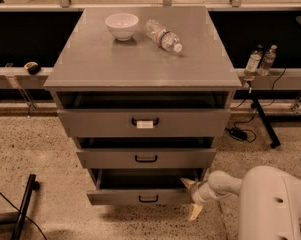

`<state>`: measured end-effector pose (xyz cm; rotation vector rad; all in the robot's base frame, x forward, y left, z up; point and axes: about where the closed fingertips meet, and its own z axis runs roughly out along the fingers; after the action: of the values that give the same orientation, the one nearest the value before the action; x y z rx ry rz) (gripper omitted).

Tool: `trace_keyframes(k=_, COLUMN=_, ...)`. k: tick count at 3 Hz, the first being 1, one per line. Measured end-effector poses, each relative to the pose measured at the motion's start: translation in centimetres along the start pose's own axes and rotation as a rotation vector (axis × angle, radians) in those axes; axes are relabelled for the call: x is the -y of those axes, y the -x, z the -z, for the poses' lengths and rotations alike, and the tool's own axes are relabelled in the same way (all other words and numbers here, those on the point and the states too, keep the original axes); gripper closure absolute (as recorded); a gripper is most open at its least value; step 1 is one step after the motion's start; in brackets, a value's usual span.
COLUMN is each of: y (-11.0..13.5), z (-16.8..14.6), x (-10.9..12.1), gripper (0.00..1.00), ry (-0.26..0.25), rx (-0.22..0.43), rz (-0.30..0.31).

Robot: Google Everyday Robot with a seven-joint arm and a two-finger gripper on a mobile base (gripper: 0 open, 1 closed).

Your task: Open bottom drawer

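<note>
The bottom drawer (140, 198) is the narrowest grey front of the three, with a small black loop handle (148, 199). It stands pulled out a little, with a dark gap above its front. My gripper (192, 196) is at the drawer's right end, at the end of the white arm (225, 183). Its pale fingers (188, 183) stand apart, one above the drawer's top right corner and one below the front, touching or nearly touching it.
The mid drawer (146, 157) and the large top drawer (145, 122) with a white label also stand slightly out. A white bowl (122, 25) and a lying plastic bottle (163, 35) are on the cabinet top. Bottles (260, 60), cables and a black stand (24, 206) flank the cabinet.
</note>
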<state>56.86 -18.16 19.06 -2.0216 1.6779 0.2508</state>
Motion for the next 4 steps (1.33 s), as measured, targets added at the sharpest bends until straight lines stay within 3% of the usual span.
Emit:
trace_keyframes(k=1, y=0.4, z=-0.3, x=-3.1, gripper=0.18, ry=0.06, rx=0.007, rz=-0.028)
trace_keyframes(k=2, y=0.6, z=-0.5, x=-4.1, gripper=0.32, ry=0.095, rx=0.011, rz=-0.033)
trace_keyframes(k=4, y=1.8, z=-0.3, x=-5.3, gripper=0.31, ry=0.089, rx=0.002, rz=-0.022)
